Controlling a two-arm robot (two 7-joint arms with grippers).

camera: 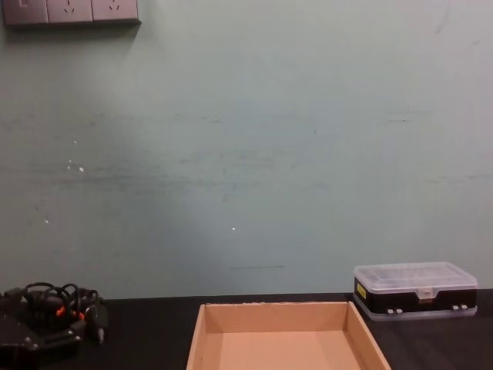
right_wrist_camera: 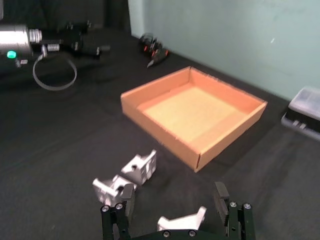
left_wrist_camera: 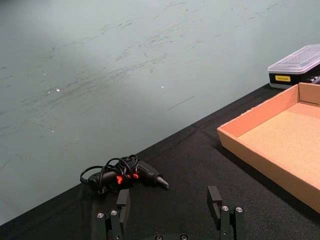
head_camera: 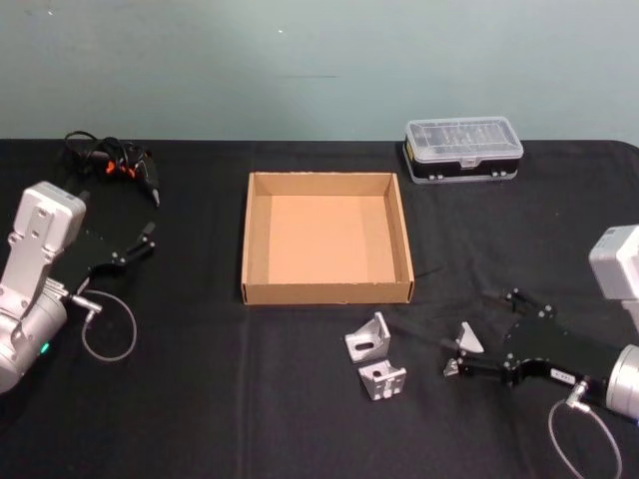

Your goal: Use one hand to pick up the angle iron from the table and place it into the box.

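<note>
Three silver angle irons lie on the black table [head_camera: 200,399] in front of the tan cardboard box [head_camera: 326,292]. Two sit side by side [head_camera: 368,339] [head_camera: 382,379]. The third angle iron [head_camera: 467,339] lies below the fingers of my right gripper [head_camera: 479,334], which is open and low over the table. In the right wrist view that angle iron [right_wrist_camera: 182,220] shows just past the edge of the palm, with the fingers [right_wrist_camera: 125,200] standing apart on either side of it. The box [right_wrist_camera: 160,122] is beyond it. My left gripper [head_camera: 140,244] is parked open at the left.
A black case with a clear lid [head_camera: 462,150] stands behind the box at the right. A black tool with orange parts and a coiled cable [head_camera: 115,165] lies at the back left, ahead of the left gripper [left_wrist_camera: 169,197]. The box holds nothing.
</note>
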